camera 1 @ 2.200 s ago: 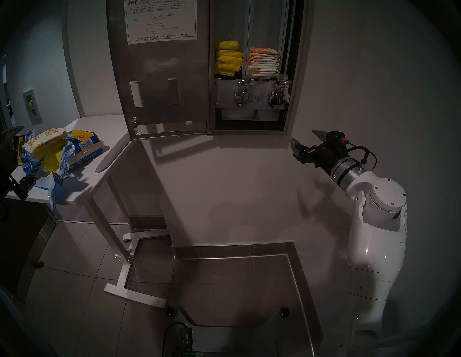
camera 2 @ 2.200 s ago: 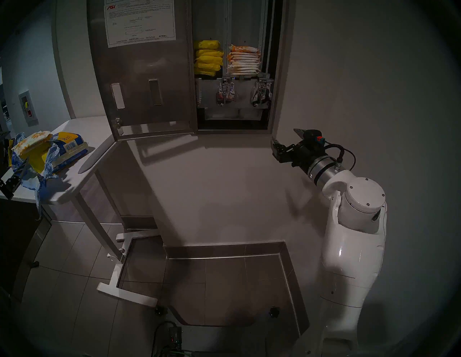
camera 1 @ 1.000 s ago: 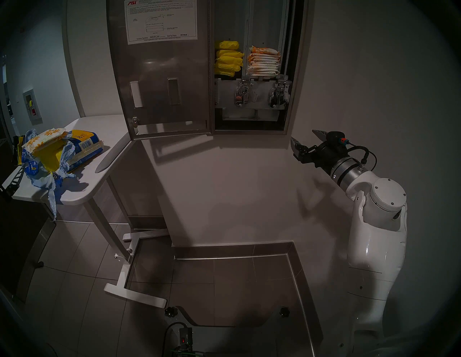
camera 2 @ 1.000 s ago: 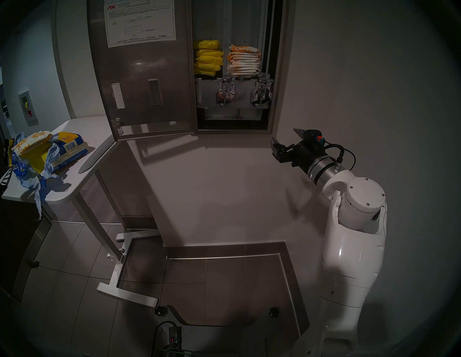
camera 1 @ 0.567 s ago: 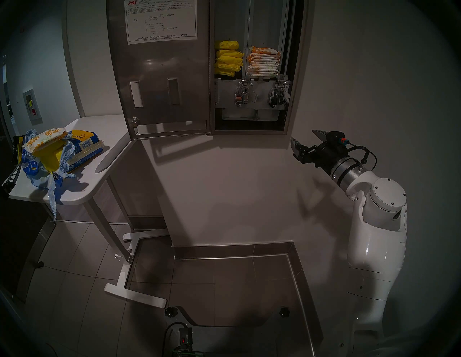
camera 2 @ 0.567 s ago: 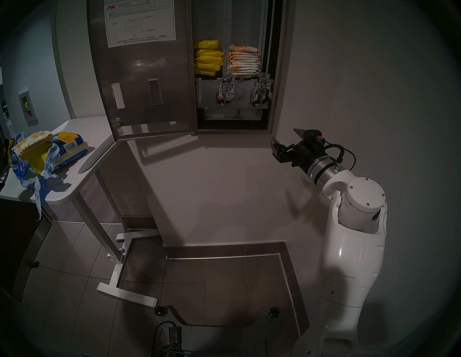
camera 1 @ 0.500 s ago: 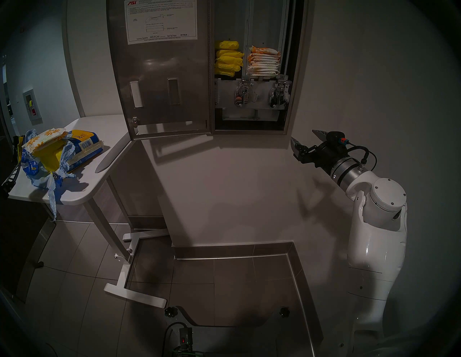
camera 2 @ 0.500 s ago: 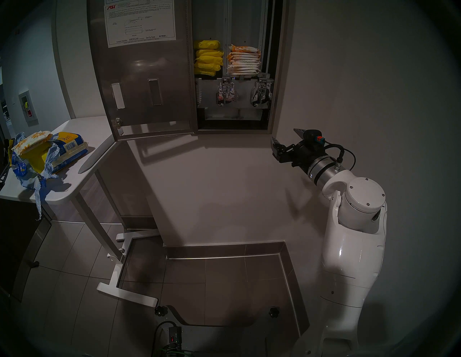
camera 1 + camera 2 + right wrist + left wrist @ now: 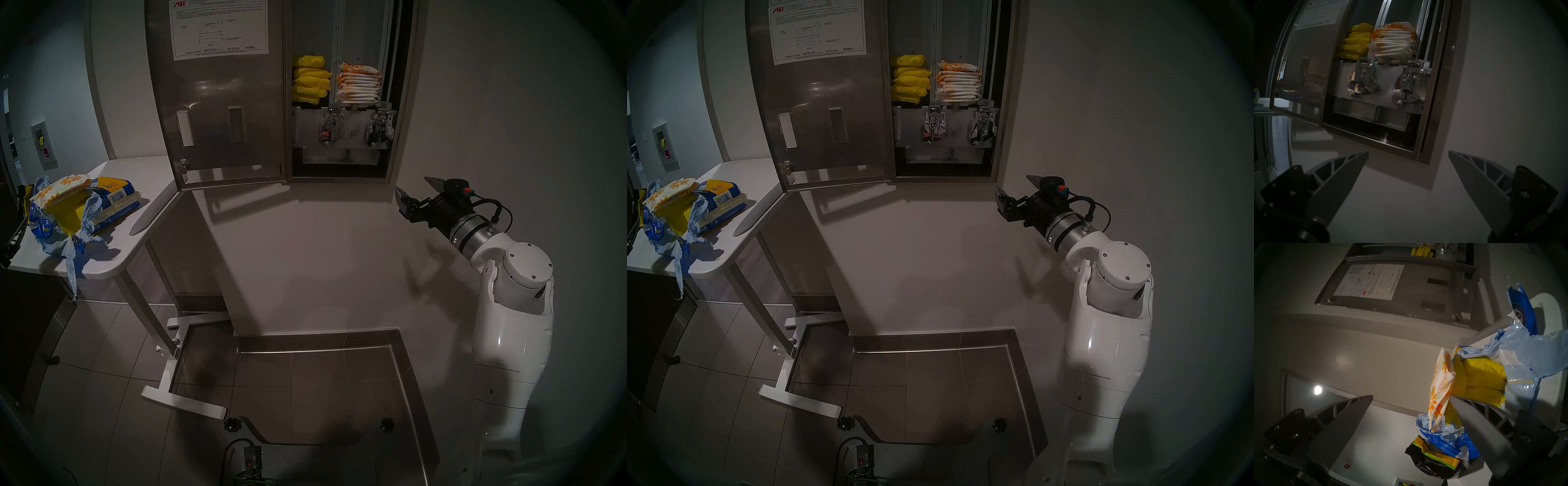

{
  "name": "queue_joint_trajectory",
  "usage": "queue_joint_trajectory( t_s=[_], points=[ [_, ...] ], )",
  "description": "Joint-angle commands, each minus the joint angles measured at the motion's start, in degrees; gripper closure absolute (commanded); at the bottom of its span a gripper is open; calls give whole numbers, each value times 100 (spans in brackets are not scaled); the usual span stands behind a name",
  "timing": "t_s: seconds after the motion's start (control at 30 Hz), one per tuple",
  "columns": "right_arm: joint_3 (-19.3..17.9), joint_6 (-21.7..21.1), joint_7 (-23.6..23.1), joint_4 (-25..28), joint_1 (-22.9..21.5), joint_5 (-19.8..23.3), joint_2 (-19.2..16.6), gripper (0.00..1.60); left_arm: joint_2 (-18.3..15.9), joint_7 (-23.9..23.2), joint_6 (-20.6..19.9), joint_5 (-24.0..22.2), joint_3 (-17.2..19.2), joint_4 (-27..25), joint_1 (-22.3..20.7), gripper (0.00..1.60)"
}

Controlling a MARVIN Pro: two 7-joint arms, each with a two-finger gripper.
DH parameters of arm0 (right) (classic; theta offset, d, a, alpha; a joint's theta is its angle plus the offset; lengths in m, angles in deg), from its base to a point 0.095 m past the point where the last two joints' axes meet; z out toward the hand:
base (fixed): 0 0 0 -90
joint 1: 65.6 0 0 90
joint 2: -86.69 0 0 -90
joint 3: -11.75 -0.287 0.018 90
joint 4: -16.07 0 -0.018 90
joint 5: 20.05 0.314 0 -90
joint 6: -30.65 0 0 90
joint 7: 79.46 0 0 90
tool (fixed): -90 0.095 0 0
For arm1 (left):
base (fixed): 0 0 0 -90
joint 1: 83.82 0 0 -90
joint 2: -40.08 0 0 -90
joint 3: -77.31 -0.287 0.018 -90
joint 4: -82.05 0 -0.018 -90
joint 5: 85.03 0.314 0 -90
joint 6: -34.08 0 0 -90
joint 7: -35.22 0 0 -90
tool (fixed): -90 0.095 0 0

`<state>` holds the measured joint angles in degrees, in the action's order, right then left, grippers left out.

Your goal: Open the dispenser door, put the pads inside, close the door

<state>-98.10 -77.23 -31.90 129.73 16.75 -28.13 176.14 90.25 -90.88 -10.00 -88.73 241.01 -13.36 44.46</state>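
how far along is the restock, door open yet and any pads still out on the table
Done: the dispenser door is swung open, and a stack of daisy-print pads sits in the right column beside the yellow packets.
In hand: nothing. The left gripper is open beside the daisy-print pad on the torn bag; the right gripper is open and empty.
Left: load that pad, then close the door.

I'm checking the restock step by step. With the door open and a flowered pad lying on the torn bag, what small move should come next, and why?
Probably bring the left hand back toward the flowered pad on the torn bag and close on it. The dispenser door already stands open, both hands are open and empty, and the right hand hangs far from the table.
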Motion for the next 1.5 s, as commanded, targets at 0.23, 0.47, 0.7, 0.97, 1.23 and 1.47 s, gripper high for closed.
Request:
queue_joint_trajectory(
  t_s=[0.23,0.47,0.7,0.97,1.23,1.47],
  points=[
    [6,41,0,185,-120,30,-20,0,-193,32,54,-7,130,-85,-45,0],
    [7,41,2,186,-120,32,-21,0,-208,-6,-4,27,130,-68,-51,0],
    [8,41,3,187,-119,33,-23,0,-258,-42,-60,100,130,-3,-75,0],
    [9,40,5,188,-118,35,-24,0,-340,-64,-37,200,130,54,-127,0],
    [10,40,7,190,-117,37,-26,0,-362,-96,5,298,130,25,-150,0],
    [11,39,8,191,-116,39,-27,0,-395,-87,-14,395,130,39,-191,0]
  ],
)
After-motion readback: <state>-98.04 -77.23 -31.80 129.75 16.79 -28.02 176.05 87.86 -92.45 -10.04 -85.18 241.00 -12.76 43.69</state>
